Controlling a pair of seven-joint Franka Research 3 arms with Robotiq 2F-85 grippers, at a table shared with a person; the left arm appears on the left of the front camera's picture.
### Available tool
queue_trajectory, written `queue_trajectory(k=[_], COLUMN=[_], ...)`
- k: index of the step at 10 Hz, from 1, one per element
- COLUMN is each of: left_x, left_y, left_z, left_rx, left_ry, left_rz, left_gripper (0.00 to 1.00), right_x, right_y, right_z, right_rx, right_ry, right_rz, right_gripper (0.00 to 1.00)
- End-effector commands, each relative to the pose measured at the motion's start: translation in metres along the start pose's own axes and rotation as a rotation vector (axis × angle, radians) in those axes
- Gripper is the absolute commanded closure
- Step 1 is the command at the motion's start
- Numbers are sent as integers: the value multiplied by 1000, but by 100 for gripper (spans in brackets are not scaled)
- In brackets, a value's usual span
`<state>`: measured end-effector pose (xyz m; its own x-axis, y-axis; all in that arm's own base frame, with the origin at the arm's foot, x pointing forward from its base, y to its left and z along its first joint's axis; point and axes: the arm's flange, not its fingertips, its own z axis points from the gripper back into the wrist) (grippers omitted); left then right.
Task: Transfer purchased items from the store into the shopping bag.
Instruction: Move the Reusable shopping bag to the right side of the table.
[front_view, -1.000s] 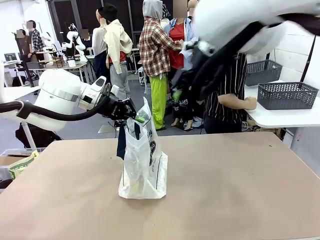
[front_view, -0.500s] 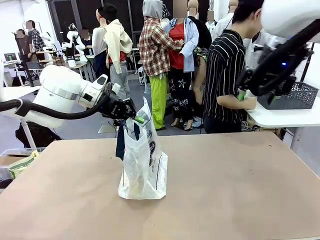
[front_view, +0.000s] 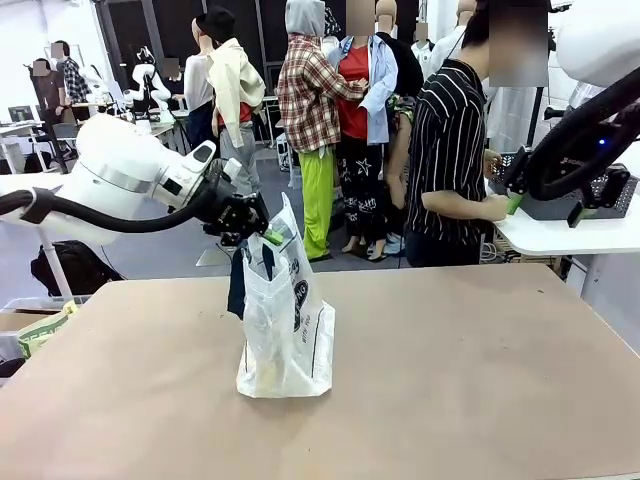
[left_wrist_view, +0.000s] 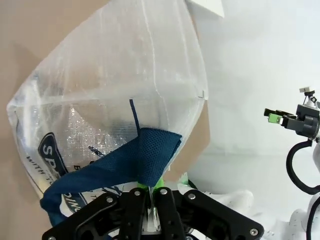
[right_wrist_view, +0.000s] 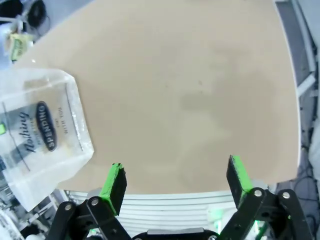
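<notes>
**Bag held open on the left while the right arm hangs open over the bench**

At the left, the left end effector (front_view: 262, 232) is pressed together on the upper rim of the shopping bag (front_view: 287, 330), pinching the thin plastic next to a blue mesh handle (left_wrist_view: 152, 157) that folds over just above its fingertips in the left wrist view. The grip seems meant to keep the bag upright and its mouth lifted, so goods can be dropped in from above; left alone, the crinkly plastic would likely slump. The bag stands on the brown bench (front_view: 480, 380), left of centre, and something pale shows through its lower part, though what it is cannot be made out.

Further right, a person in a striped shirt (front_view: 448, 150) stands at the far side, a hand resting on a white side table (front_view: 560, 236). There sits the store (front_view: 590, 190), a dark lattice basket; its contents are hidden.

At the far right, the right end effector (right_wrist_view: 176, 182) is spread wide with nothing between its green pads. It hangs over the bench, in front of the basket, probably waiting.
</notes>
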<state>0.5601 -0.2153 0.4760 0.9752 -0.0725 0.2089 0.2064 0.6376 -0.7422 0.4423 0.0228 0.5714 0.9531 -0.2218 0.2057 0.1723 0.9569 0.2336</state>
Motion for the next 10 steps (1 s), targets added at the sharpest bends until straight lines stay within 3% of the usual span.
queue_trajectory(k=[1, 5, 7, 10], left_x=[-7, -40, -54, -82], left_y=[-9, -11, 6, 30], left_z=[28, 117, 175, 236], left_rx=[85, 205, 324, 542], left_ry=[-16, -231, -346, -406], left_rz=[-17, 18, 117, 304], left_gripper=[100, 100, 100, 100], right_x=[2, 2, 2, 2], right_y=[3, 3, 3, 3], right_z=[2, 2, 2, 2], right_rx=[-3, -3, -3, -3], right_ry=[0, 0, 0, 0], right_rz=[20, 20, 20, 20], right_gripper=[0, 0, 0, 0])
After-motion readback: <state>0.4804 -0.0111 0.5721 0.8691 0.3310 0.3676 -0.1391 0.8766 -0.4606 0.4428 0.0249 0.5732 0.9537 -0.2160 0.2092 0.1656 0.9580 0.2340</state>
